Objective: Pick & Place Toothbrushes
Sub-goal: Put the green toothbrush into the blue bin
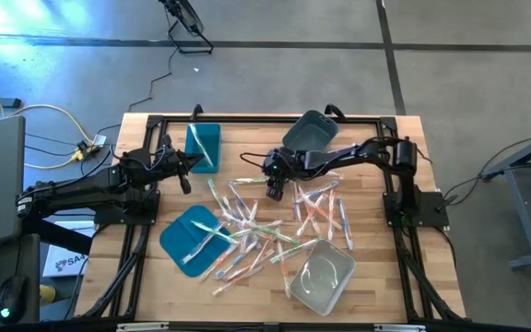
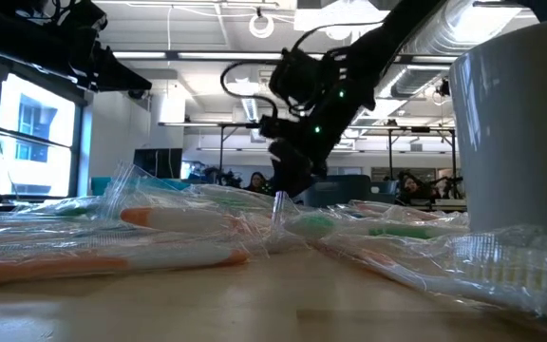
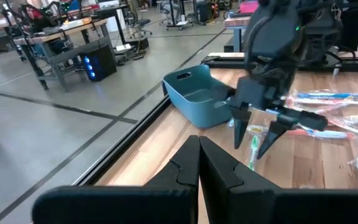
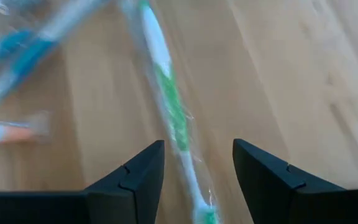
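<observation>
Right gripper (image 4: 197, 171) fingers apart, straddling a wrapped green-and-white toothbrush (image 4: 169, 102) flat on bare wooden tabletop (image 4: 278, 74), at far edge of the scattered toothbrush pile (image 1: 265, 226); prob. not touching yet. Left gripper (image 3: 199, 163) fingers together, empty, near left table edge beside teal rectangular bin (image 1: 204, 146), w/ open wood around.

The toothbrushes (image 1: 265, 226) lie scattered across the middle of the table (image 1: 376, 286), between the two arms. A lid (image 1: 190, 240) rests on the table at the pile's left edge, with a few toothbrushes lying across it. One bin (image 1: 204, 146) sits behind the lid near the left hand (image 1: 184, 168); another bin (image 1: 310, 131) sits at the far edge behind the right hand (image 1: 276, 189); a third bin (image 1: 323, 277) stands at the pile's near right. The right hand hangs over the pile's far part, one toothbrush (image 4: 169, 99) between its fingers (image 4: 135, 174) on the table.
</observation>
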Available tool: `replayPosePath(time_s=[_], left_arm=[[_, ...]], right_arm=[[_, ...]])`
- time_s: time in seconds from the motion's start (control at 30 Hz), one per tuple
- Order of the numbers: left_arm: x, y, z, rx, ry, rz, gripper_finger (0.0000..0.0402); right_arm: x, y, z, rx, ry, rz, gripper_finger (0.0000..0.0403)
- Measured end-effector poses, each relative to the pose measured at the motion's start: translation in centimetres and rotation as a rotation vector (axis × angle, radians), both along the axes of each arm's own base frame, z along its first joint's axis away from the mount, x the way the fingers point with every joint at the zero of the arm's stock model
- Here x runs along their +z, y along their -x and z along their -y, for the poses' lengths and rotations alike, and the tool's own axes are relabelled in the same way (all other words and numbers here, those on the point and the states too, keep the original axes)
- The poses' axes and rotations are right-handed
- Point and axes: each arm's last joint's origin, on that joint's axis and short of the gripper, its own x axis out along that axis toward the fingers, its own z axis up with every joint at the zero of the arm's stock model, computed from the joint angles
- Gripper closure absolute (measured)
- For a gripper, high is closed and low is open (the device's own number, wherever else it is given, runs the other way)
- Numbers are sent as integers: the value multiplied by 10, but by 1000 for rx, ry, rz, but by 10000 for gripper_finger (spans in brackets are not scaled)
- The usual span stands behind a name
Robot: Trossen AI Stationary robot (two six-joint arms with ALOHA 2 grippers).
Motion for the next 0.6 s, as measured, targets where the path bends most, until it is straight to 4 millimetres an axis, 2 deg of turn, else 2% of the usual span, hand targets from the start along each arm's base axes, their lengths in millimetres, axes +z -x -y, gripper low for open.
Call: replayPosePath(time_s=[0.17,0.47,0.6], left_arm=[[-1,0,0,1,2,-6,401],[-1,0,0,4,1,-6,401],[-1,0,0,4,1,-6,401]], right_arm=[[-16,-2,3,1,-59,-11,220],[-17,-3,3,1,-57,-11,222],[-17,-3,3,7,-61,-10,249]])
